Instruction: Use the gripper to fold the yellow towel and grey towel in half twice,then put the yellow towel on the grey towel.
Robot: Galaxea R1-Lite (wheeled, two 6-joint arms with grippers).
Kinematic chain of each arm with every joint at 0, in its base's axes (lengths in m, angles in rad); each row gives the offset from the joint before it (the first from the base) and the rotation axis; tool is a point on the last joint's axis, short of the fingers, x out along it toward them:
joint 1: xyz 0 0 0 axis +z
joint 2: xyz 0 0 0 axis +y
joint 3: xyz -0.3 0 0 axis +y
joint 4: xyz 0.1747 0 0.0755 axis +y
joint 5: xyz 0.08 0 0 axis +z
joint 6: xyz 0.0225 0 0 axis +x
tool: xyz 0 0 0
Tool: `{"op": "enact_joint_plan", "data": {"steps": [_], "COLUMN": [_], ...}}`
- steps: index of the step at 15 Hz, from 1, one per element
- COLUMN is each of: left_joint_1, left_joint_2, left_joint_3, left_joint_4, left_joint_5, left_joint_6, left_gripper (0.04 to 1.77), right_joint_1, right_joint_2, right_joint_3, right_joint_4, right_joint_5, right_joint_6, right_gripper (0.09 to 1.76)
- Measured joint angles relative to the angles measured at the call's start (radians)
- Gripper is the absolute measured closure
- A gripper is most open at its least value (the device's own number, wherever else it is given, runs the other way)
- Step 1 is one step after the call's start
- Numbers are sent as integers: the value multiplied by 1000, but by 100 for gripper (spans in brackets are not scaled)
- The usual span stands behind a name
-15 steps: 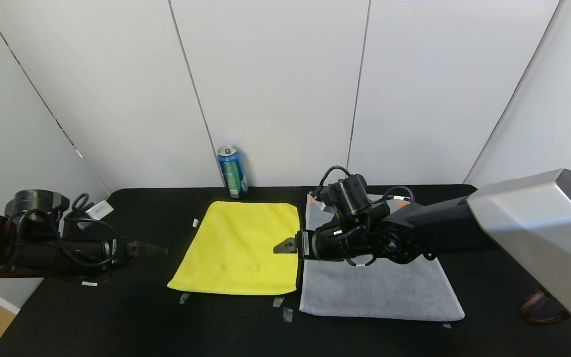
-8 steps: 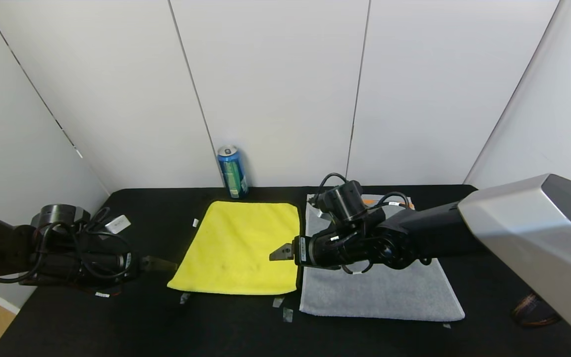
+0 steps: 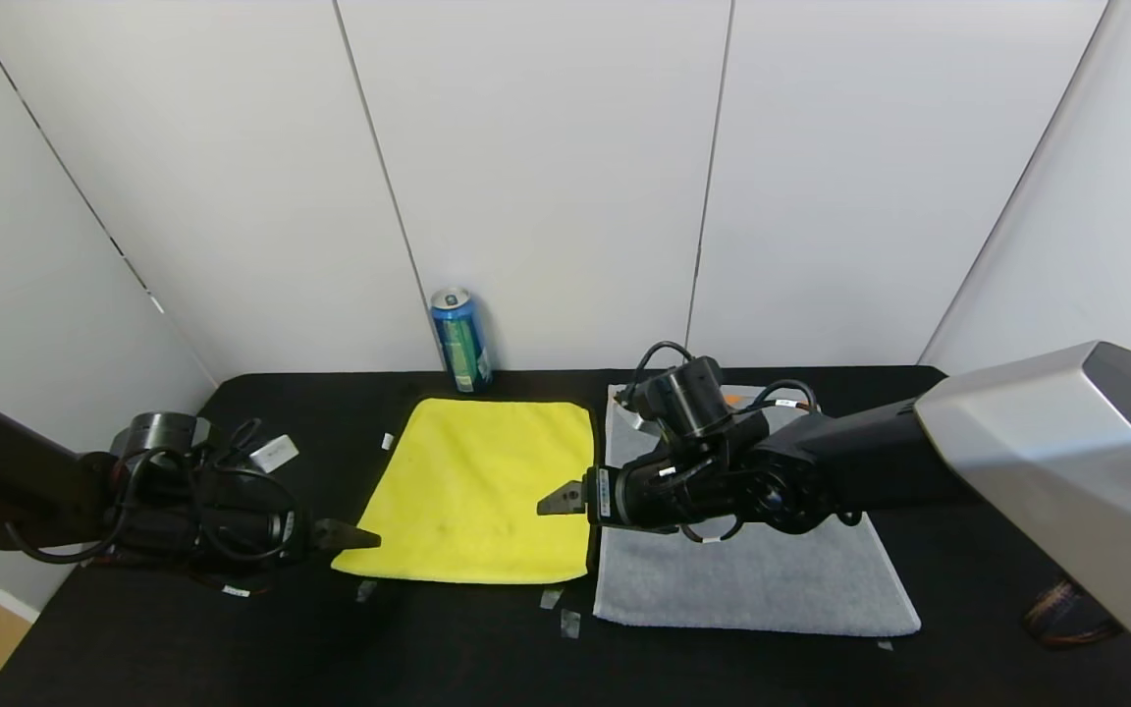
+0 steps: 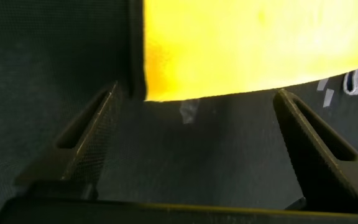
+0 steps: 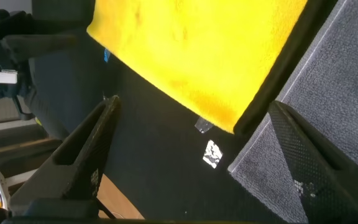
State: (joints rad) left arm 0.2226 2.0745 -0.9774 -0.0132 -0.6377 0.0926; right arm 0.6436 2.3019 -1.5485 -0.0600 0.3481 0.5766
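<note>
Nearest the robot, small scraps of tape (image 3: 554, 597) lie on the black desk (image 3: 232, 638) just below the near edges of both towels; a low sweep along that edge could drag one up with the cloth.

The left end effector (image 3: 354, 536) sits low at the near-left corner of the yellow towel (image 3: 482, 486), its fingers spread wide and holding nothing. In the left wrist view the corner lies between the open fingers (image 4: 92, 134) but beyond their tips, so closing now would likely pinch air or only the thin dark trim, and the corner could slip free as it is lifted. Coming in too low risks pushing the soft cloth into a wrinkle instead of getting under it.

The right end effector (image 3: 563, 499) hovers over the yellow towel's right edge, also fully open and empty, with its arm stretched across the grey towel (image 3: 752, 579). The two towels lie flat and nearly touching along a narrow dark gap, so a careless grasp on that edge could catch the grey towel's hem too and pull both out of line. Both towels are still unfolded.

At the far edge, a blue can (image 3: 460, 341) stands close behind the yellow towel; a fold thrown toward the far side could knock it over.
</note>
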Motion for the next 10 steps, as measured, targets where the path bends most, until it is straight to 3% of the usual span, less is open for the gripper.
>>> {"op": "enact_joint_plan", "data": {"steps": [10], "left_joint_1": [-18], "left_joint_2": [42], "left_joint_3": [-5], "left_joint_4": [-47], "left_joint_5": [0], "left_joint_6": [-1], "left_gripper": [9], "right_joint_1": [1], "right_joint_2": [-14], "right_joint_3": [21], "right_joint_4": [-12], "right_joint_5": [-1], "right_joint_6": [0], "right_gripper": [14]}}
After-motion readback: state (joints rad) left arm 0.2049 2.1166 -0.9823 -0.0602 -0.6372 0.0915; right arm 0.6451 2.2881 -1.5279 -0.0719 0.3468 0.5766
